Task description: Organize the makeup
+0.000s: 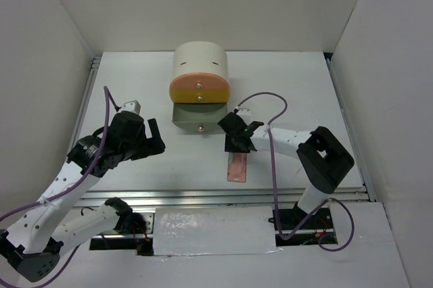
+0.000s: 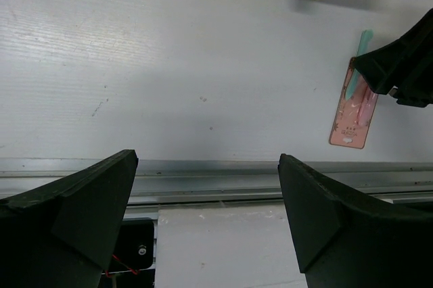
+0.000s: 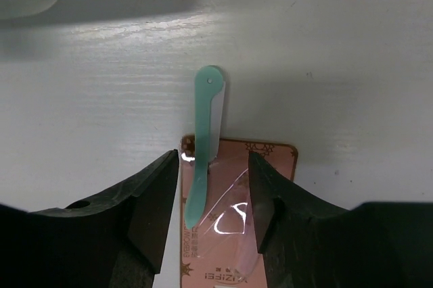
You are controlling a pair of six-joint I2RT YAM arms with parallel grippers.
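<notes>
Over the pink palette, the right gripper straddles the teal stick (lying half on the palette), jaws apart and clear of it; left gripper gapes wide, empty

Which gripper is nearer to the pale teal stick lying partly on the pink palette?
Right. The right gripper hangs directly over the pale teal stick, straddling it; the left gripper sits far off to the left, over the table.
</notes>
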